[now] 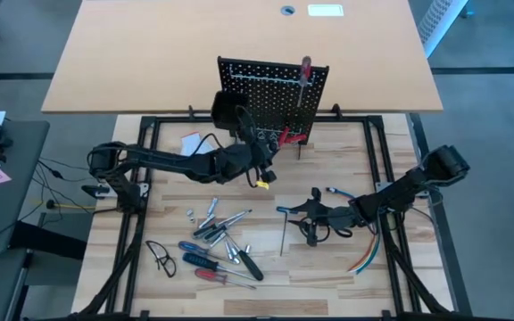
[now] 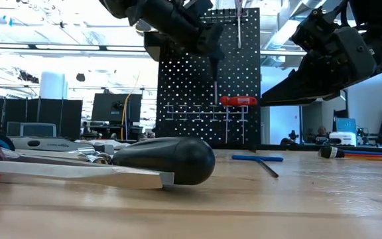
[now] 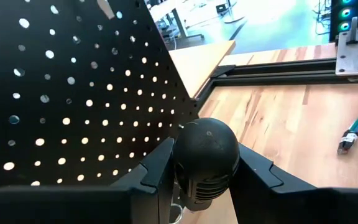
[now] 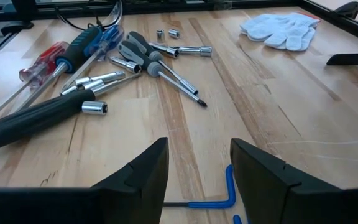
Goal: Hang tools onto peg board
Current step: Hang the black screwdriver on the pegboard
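The black peg board (image 1: 273,94) stands upright at the table's far middle. A red-handled screwdriver (image 1: 306,71) hangs high on it, and a red-handled tool (image 2: 239,101) sits on its lower rack. My left gripper (image 1: 255,150) is just in front of the board, shut on a black-handled screwdriver (image 3: 207,155). My right gripper (image 1: 313,214) hovers open over the blue T-handle key (image 4: 213,202), which lies flat on the table. The other tools (image 1: 217,241) lie in a loose pile at the near left. My left gripper pinches the screwdriver's black handle by its two sides (image 3: 191,177) between its two fingers. The fingers come nearly level from the table's left and lie across the tool. The screwdriver is lifted clear and upright, rounded butt end up, with its shaft (image 2: 215,83) hanging down in front of the board.
A white glove (image 1: 190,143) lies left of the board. Coloured cables (image 1: 368,250) trail along the table's right side. Safety glasses (image 1: 161,257) lie at the near left beside the pile. A black frame (image 1: 141,223) borders the wooden table.
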Controlling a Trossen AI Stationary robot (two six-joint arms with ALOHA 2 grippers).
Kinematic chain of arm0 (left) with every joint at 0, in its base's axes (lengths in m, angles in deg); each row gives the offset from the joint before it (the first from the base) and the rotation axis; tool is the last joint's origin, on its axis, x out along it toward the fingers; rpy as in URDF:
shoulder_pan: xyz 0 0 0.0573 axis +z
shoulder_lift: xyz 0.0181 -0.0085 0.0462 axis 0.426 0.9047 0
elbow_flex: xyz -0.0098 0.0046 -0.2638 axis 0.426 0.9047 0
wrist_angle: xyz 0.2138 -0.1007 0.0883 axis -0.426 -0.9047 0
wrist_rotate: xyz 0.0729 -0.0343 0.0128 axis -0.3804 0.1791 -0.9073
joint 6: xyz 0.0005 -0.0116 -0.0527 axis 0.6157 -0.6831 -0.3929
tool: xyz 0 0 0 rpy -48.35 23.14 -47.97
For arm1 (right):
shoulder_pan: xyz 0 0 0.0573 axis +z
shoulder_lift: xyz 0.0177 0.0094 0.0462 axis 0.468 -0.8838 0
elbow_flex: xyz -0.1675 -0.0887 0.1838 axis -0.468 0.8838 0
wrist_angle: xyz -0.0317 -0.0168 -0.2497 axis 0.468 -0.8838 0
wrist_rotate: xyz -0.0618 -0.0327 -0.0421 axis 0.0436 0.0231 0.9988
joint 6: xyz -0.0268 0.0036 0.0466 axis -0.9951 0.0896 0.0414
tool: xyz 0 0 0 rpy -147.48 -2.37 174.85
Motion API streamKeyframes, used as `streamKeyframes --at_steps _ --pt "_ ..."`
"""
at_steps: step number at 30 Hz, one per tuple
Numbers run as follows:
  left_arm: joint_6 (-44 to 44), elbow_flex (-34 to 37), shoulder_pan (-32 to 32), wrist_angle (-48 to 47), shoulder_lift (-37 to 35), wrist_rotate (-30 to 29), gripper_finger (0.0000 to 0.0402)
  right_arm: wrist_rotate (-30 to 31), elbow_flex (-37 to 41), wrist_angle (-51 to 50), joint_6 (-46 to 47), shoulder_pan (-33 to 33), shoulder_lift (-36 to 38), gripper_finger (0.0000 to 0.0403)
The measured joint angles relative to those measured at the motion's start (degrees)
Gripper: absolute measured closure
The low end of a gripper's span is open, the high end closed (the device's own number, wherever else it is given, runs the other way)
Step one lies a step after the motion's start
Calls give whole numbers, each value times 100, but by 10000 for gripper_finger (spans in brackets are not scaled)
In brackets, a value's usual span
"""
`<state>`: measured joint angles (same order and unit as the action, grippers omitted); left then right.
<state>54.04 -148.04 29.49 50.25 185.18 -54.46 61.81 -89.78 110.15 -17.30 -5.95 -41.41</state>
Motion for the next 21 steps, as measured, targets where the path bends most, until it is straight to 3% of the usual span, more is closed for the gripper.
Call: streamKeyframes --at_steps 8,13,21 --pt "18 -26 -362 -228 -63 -362 294 0 0 -26 26 0 -1 223" --pt "-283 -520 -619 -1237 -60 -831 294 0 1 -50 28 0 -1 223" --pt "-531 -970 -657 -1662 -7 -1085 294 0 2 -22 82 -35 0 223"
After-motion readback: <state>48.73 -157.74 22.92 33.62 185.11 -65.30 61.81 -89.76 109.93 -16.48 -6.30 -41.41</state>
